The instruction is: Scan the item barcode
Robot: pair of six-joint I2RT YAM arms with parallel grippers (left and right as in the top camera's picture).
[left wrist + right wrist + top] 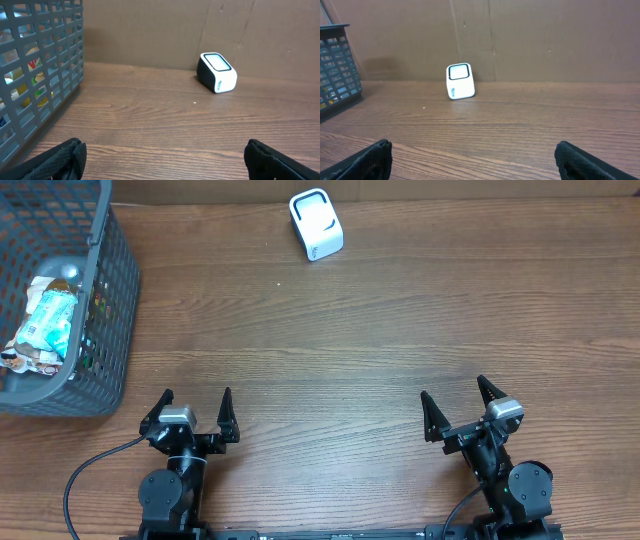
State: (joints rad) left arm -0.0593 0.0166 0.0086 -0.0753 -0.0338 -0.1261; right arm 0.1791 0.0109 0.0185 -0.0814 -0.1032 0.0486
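Note:
A small white barcode scanner [316, 224] stands at the back middle of the table, also seen in the left wrist view [217, 72] and the right wrist view [460, 81]. Packaged items [45, 325] lie inside a grey basket [112, 310] at the far left. My left gripper [196, 402] is open near the front edge, left of centre, with nothing between its fingers [60, 157]. Right of centre at the front, my right gripper [457, 396] also stands open and empty, its fingers [580, 162] wide apart. Both are far from the scanner.
The basket wall [35, 75] rises close to the left gripper's left side. A brown cardboard wall [545, 40] closes off the back of the table. Bare wood tabletop [350, 360] lies between the grippers and the scanner.

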